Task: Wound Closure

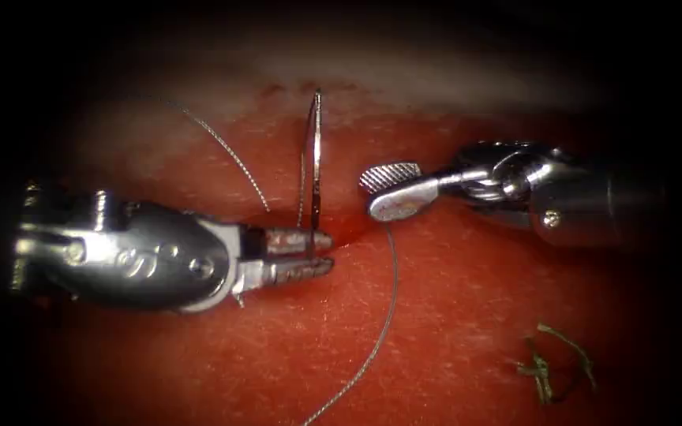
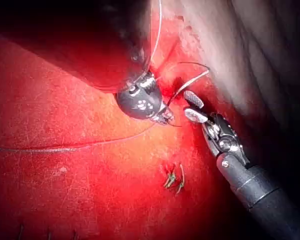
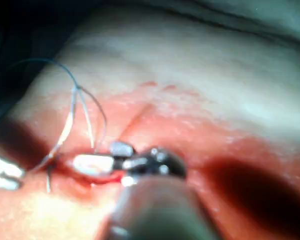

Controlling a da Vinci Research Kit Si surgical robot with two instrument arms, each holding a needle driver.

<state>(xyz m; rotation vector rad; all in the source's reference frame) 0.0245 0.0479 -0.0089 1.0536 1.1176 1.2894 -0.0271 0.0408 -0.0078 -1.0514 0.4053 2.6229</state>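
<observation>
The needle (image 1: 315, 162) is gripped near one end by the closed left end effector (image 1: 321, 254), rising toward 12 o'clock above the tissue (image 1: 451, 315), while the open, empty right end effector (image 1: 379, 192) is positioned just beside it at 3 o'clock.

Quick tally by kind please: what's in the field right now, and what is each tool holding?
Tools: 2, left tool shut on the needle near one end, right tool open, holding nothing
Needle: 1, upright, out of the tissue
Thread: 1
Cut thread ends: 1 clump, right of the cut
Total: 5
</observation>
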